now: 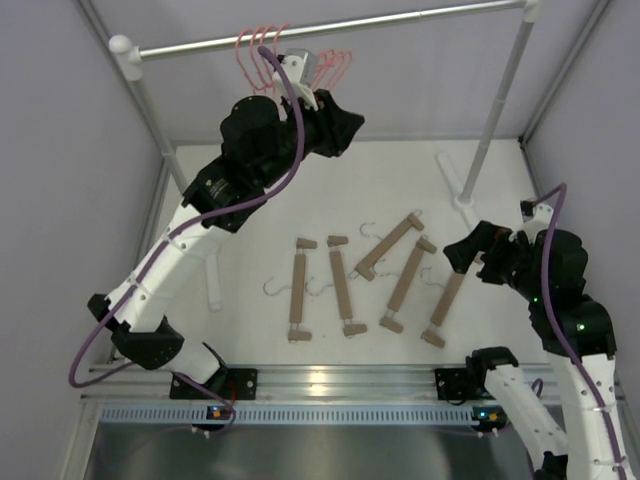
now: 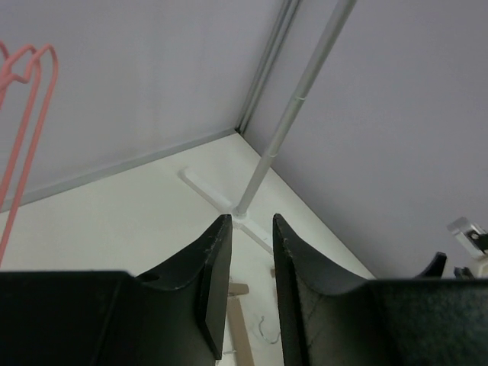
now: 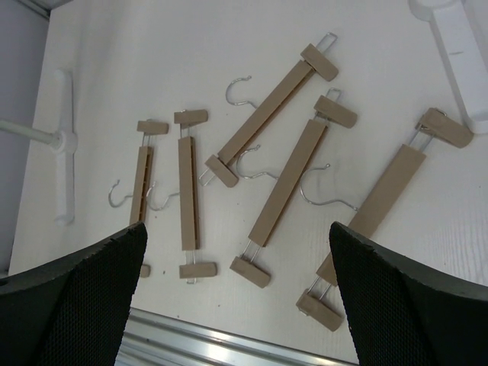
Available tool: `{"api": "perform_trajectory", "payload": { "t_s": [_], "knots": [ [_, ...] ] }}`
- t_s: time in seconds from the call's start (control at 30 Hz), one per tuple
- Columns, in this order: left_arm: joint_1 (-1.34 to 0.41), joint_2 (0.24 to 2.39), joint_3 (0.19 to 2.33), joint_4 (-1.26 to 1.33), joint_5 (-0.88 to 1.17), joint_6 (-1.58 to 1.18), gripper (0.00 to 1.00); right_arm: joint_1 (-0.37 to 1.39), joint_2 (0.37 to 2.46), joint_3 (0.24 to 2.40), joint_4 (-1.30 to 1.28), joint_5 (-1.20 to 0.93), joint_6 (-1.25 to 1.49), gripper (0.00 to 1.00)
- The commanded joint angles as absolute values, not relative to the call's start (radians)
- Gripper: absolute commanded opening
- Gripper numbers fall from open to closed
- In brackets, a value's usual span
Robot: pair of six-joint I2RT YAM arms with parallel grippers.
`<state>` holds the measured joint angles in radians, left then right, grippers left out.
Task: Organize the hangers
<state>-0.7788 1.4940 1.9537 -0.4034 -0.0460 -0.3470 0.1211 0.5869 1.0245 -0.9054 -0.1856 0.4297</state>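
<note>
Several pink wire hangers hang on the silver rail at the back left; their edge shows in the left wrist view. Five tan wooden bar hangers with silver hooks lie side by side on the table, all seen in the right wrist view. My left gripper is raised just below the rail beside the pink hangers, its jaws a little apart and empty. My right gripper hovers wide open and empty over the right end of the wooden row.
The rail stands on white posts with foot bars on the table, left and right; the right post also shows in the left wrist view. Grey walls close in on three sides. An aluminium track runs along the near edge.
</note>
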Motion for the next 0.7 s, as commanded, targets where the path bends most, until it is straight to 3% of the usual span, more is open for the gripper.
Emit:
{"api": "perform_trajectory", "payload": {
  "t_s": [0.0,0.37,0.67],
  "knots": [
    [-0.778,1.523,1.971,-0.241,-0.135,-0.266,0.33,0.112,0.629,1.097,-0.871,-0.195,0.417,0.99],
    [-0.775,1.683,1.983,-0.020,-0.357,-0.089,0.36,0.112,0.696,1.163,-0.854,-0.204,0.408,1.00],
    [-0.729,1.712,1.974,0.012,-0.460,-0.009,0.36,0.112,0.699,1.164,-0.856,-0.212,0.391,0.99]
  ]
}}
